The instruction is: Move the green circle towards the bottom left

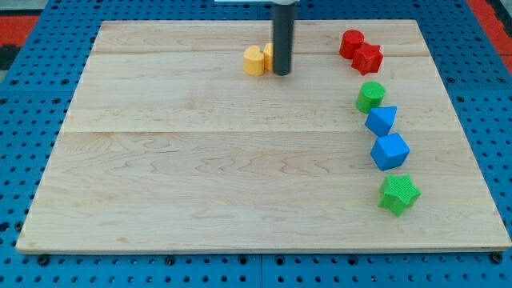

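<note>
Green star (398,194) sits far below-right of my tip (282,74), which holds nothing, probably touching the yellow blocks (254,60). Green circle (370,96) lies right; a careless approach could knock the neighbouring blue triangle (382,121).

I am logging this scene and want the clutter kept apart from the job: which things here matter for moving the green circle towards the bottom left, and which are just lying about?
Part of the job:
green circle
my tip, beside the yellow blocks, far to the circle's left

Just lying about:
two yellow blocks
two red blocks
two blue blocks
green star
</note>
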Robot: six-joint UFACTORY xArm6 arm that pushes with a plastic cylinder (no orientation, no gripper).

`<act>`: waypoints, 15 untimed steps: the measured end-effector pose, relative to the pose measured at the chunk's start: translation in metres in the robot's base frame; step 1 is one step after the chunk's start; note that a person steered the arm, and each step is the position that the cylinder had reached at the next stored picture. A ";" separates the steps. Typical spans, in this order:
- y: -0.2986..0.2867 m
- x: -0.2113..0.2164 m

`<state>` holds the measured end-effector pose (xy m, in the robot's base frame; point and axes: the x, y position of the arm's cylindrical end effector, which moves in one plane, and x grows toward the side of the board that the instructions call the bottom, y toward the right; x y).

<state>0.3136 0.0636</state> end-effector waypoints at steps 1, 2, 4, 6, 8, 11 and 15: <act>0.034 -0.021; 0.015 -0.052; -0.081 0.014; 0.075 0.016; 0.177 0.056; -0.105 0.127; -0.070 0.124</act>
<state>0.4378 -0.0062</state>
